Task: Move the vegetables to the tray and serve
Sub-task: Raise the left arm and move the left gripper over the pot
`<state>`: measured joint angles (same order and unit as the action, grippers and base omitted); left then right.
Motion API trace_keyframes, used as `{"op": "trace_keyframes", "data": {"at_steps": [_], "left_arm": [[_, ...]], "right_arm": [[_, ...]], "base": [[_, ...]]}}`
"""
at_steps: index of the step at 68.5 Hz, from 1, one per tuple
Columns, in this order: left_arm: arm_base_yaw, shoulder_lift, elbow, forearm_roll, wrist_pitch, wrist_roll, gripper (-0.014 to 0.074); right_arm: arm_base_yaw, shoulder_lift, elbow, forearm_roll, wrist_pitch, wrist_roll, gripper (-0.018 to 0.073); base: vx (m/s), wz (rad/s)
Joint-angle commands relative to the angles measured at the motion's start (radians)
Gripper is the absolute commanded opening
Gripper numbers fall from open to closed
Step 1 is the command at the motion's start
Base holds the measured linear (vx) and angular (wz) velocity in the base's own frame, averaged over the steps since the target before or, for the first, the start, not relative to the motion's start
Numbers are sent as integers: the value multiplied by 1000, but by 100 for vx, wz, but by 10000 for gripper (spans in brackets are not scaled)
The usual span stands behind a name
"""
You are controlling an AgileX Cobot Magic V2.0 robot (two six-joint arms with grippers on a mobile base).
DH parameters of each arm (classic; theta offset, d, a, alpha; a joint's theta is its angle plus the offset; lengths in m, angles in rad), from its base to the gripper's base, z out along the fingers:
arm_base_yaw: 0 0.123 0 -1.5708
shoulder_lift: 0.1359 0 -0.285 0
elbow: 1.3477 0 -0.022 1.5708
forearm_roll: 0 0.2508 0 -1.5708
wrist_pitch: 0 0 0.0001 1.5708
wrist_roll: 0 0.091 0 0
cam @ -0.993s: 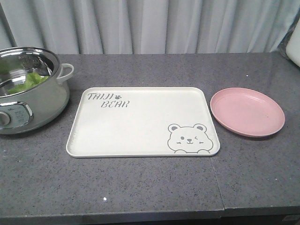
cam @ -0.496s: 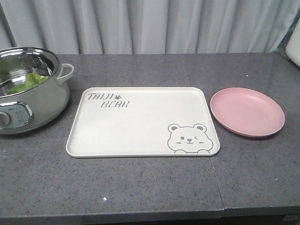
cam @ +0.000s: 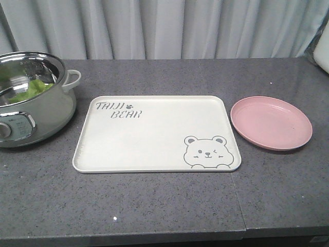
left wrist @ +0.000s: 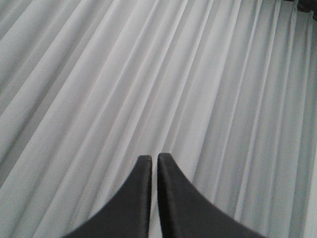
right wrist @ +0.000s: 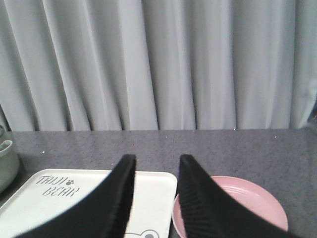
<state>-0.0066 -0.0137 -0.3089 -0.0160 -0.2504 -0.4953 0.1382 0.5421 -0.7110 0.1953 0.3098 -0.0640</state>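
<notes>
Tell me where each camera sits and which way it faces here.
Front view: above the counter's near side, looking down at pot, vegetables, tray, pink plate; no robot parts.
Left wrist: aimed at curtain only; shut left gripper below.
Right wrist: faces curtain across counter; open right gripper below.
Shared: front and right wrist both show tray and pink plate.

Front view looks down across the worktop [cam: 169,206] toward the curtain [cam: 180,25], mid-range. Left wrist view looks past the left gripper [left wrist: 154,156], close on curtain only. Right wrist view sits well above the worktop behind the right gripper [right wrist: 157,157], sharing the tray [right wrist: 156,198] and pink plate [right wrist: 242,198] beyond its tips with the front view.
</notes>
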Motion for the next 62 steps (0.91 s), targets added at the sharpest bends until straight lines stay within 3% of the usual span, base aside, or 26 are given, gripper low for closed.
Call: {"op": "trace_keyframes", "data": {"at_steps": [1, 7, 13, 22, 36, 43, 52, 62], "left_arm": [[1, -11, -36, -1, -19, 3, 90], [1, -11, -36, -10, -4, 0, 181], [1, -11, -36, -10, 20, 0, 281], [1, -11, -36, -10, 54, 0, 370], [1, -11, -36, -9, -47, 2, 373], [1, -9, -36, -9, -30, 1, 373], [1, 54, -131, 1, 220, 28, 373], [1, 273, -380, 57, 490, 190, 379]], "right_arm": [[2, 36, -35, 50, -91, -23, 438], [1, 51, -35, 51, -115, -25, 611], [1, 58, -35, 52, -135, -31, 683], [1, 67, -35, 57, -138, -31, 674], [1, 96, -35, 79, -138, -31, 599], [1, 107, -35, 81, -136, -31, 563], [1, 107, -35, 80, -135, -31, 558], [1, 107, -35, 79, -129, -38, 558]], "base": [[0, 0], [0, 0], [0, 0], [0, 0], [0, 0], [0, 0], [0, 0], [0, 0]]}}
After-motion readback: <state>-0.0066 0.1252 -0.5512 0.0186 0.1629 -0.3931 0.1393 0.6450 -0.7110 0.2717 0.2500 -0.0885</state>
